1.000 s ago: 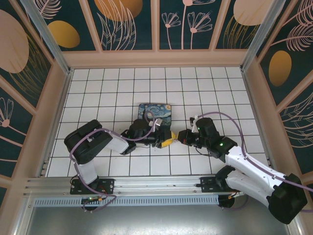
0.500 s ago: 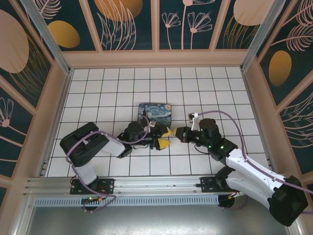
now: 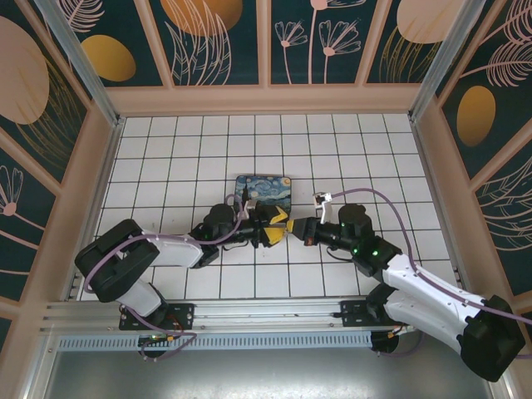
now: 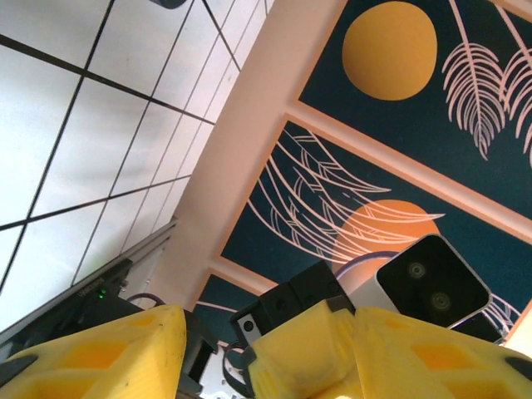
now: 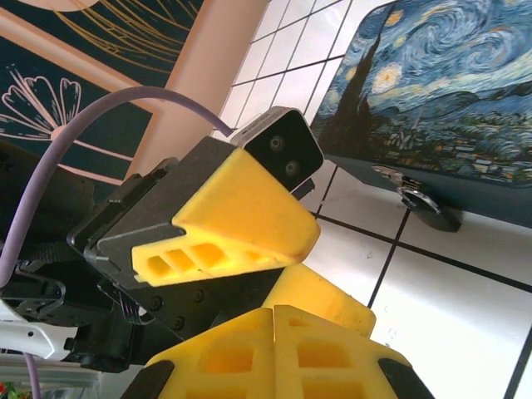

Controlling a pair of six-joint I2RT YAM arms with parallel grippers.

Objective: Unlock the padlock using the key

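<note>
**Enclosure:** walls (image 3: 224, 41) of dark teal panels w/ peach leaf and flower motifs, pale framing, on three sides of the box.

**Desk** (image 3: 166, 158): white tiles, black grid lines; carries the box about mid-surface.

**R arm** (image 3: 416, 283): white and black, purple cable. Reaches from near-right corner toward the box's near side.

**L arm** (image 3: 125, 262): white and black, purple cable. Held raised above the desk, reaching from near-left toward the same side of the box.

**Box** (image 3: 263, 188): blue-and-yellow swirl-painted lid, dark side wall, flat on desk. Landmark for entries below.

**L end effector** (image 3: 281, 230): yellow fingers, just near-right of the box. Fingers spread apart; R unit's yellow tip sits betw. them in L wrist view. Cannot tell if it grips anything.

**R end effector** (image 5: 274, 332): yellow fingers pressed together, clenched. Tip-to-tip w/ L unit, near-right of the box. Cannot tell if anything is pinched betw. the pads.

**Padlock** (image 5: 426, 204): small, dark body, thin silvery shackle. Lies on desk at foot of the box's side wall, on the side facing the end effectors. Close against the box; contact unclear. Apart from both end effectors.
</note>
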